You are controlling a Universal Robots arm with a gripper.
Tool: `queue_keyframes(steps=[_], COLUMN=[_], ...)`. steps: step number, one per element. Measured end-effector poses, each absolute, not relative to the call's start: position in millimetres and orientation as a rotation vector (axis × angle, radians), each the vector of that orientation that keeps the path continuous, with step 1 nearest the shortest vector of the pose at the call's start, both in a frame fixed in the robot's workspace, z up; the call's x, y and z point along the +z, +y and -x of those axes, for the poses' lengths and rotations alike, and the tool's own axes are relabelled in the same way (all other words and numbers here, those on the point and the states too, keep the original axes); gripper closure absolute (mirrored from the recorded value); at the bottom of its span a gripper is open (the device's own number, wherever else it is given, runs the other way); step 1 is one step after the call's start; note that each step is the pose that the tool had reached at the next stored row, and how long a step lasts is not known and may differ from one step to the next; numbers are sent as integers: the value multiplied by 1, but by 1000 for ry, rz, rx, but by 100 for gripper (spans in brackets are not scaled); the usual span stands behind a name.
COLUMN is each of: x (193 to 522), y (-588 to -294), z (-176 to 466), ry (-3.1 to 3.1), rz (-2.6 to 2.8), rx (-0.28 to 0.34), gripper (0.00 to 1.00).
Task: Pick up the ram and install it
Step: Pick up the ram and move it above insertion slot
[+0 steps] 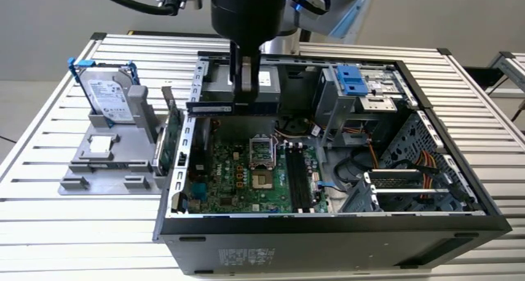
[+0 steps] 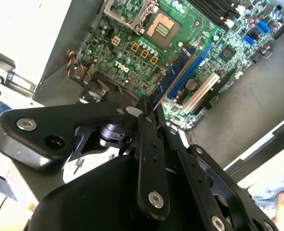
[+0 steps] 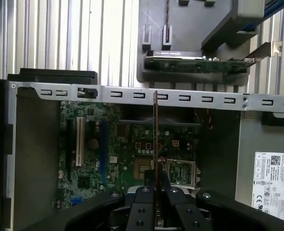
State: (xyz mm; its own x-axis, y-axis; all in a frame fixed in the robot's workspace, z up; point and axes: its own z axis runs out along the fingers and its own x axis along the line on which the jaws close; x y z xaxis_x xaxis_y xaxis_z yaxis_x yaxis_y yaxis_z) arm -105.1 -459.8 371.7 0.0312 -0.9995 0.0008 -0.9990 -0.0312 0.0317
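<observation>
Ram (image 1: 209, 108) clamped in pincer (image 1: 243, 104), above motherboard (image 1: 238, 176), hard drive (image 1: 107, 93) outside case (image 1: 328, 225)

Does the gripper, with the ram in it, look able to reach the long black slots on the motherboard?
Probably yes. The gripper, shut on the ram, hangs above the open case. The slots lie bare, facing up, with no cable or card across them.
</observation>
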Motion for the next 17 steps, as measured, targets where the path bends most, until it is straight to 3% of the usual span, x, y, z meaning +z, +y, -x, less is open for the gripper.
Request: queue_keyframes(steps=[17], x=[372], y=[-441], z=[81], ry=[-2170], rz=[-2239], rx=[-33], gripper=[100])
